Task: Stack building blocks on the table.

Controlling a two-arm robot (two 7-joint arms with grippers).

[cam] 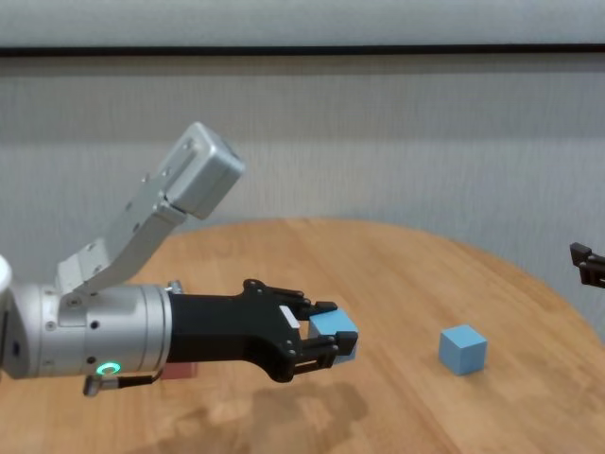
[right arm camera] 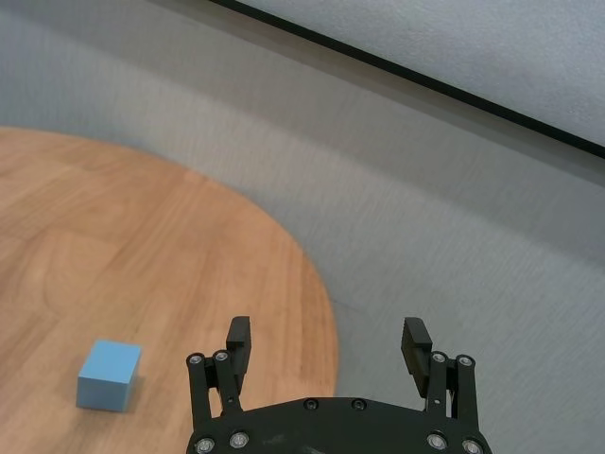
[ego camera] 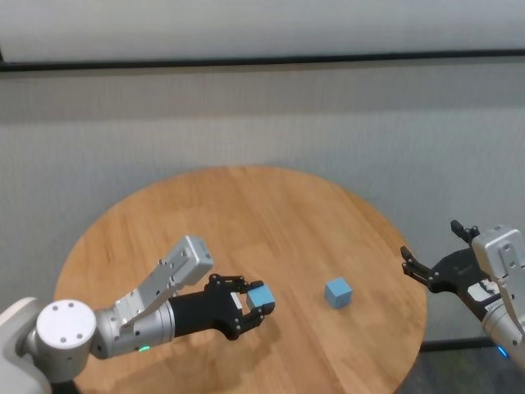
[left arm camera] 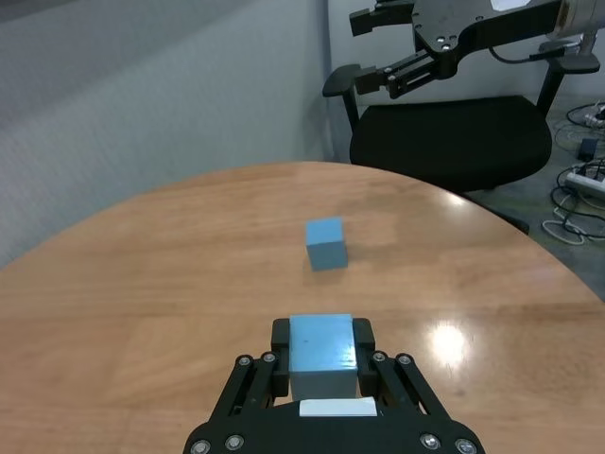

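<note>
Over the middle of the table [ego camera: 246, 205], the left gripper [ego camera: 254, 306] is clenched on a light blue block [ego camera: 261, 295], one finger pressed against each side of the cube. Chest view shows this held block [cam: 335, 327] raised above the wood, with the gripper's shadow on the planks below. Left wrist view: the cube's top face [left arm camera: 321, 342] sits flush between the black fingers [left arm camera: 281, 333], which point toward the table's right side.

Second light blue block [ego camera: 338, 291] rests flat on the table top, to the right of the held one and well apart from it (gap of bare wood between them in head, chest and left wrist views). It [cam: 462, 348] stands upright on one face, corner turned slightly toward the robot.

A pinkish-red patch [cam: 180, 371] shows under the left forearm in the chest view; mostly hidden, cannot tell what it is.

Right gripper [ego camera: 439, 269] hangs off the table's right edge, beyond the rim and above floor level. Right wrist view: its two fingers [right arm camera: 238, 337] stand wide apart, released, nothing between them; the resting block [right arm camera: 109, 375] lies well off to one side on the wood
</note>
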